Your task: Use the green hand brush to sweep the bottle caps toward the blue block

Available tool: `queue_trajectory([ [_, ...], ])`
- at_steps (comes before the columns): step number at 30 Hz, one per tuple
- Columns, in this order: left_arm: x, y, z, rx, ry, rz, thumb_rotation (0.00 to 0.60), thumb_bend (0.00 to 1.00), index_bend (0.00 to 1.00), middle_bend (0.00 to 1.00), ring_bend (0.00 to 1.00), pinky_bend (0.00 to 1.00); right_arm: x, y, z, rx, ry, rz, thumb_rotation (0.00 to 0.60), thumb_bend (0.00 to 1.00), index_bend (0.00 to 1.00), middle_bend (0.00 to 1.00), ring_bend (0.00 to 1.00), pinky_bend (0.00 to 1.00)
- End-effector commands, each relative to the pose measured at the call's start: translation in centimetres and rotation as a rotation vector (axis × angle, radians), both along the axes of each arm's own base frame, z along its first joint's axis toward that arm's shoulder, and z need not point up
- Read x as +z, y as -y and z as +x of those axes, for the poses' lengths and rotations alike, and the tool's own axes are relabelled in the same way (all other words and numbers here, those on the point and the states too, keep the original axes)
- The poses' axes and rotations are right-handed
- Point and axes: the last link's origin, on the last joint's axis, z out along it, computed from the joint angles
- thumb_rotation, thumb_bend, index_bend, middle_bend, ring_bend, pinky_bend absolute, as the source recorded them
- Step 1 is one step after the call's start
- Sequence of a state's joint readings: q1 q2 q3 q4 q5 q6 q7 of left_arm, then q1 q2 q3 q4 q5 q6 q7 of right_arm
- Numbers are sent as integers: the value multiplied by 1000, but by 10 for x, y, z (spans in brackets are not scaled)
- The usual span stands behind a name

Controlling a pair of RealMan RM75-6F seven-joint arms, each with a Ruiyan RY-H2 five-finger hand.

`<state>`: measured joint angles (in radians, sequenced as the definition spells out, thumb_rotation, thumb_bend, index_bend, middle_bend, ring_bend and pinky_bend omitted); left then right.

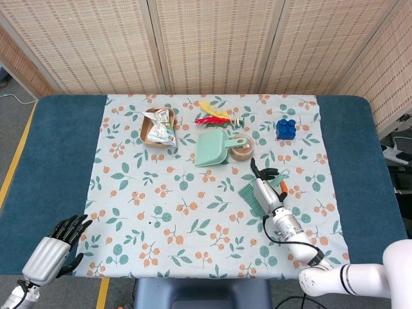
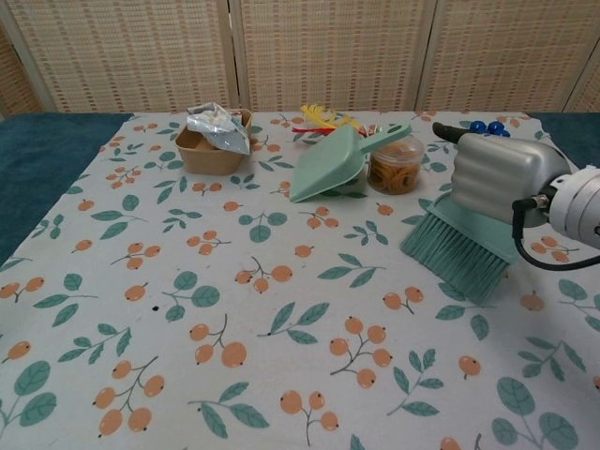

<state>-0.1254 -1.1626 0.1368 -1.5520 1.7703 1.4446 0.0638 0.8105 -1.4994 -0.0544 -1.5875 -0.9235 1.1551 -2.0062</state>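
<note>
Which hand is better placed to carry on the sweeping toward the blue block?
The right hand: it holds the green hand brush on the cloth near the blue block. The left hand holds nothing at the table's near left corner.
</note>
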Motion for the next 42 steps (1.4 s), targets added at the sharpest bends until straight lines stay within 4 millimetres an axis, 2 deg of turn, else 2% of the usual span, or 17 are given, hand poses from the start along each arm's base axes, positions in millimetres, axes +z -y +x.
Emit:
queue_trajectory([
  [1, 0, -2, -1, 8, -4, 3, 600, 399, 0, 0, 0, 146, -1, 7, -3, -12, -7, -11, 600, 507, 980, 767, 445, 0],
  [10, -4, -5, -3, 23, -20, 3, 600, 397, 0, 0, 0, 146, 7, 19, -20, -40, -39, -24, 600, 507, 981, 767, 445, 0],
  [31, -20, -8, -5, 39, -85, 1, 600, 400, 0, 0, 0, 147, 52, 59, -91, -123, -171, -140, 600, 507, 982, 767, 445, 0],
  [40, -25, -11, -6, 50, -102, 1, 600, 400, 0, 0, 0, 147, 72, 72, -108, -101, -271, -211, 600, 507, 983, 767, 445, 0],
  [42, -25, -11, -6, 48, -102, 2, 600, 400, 0, 0, 0, 147, 75, 72, -108, -109, -236, -218, 600, 507, 985, 767, 445, 0],
])
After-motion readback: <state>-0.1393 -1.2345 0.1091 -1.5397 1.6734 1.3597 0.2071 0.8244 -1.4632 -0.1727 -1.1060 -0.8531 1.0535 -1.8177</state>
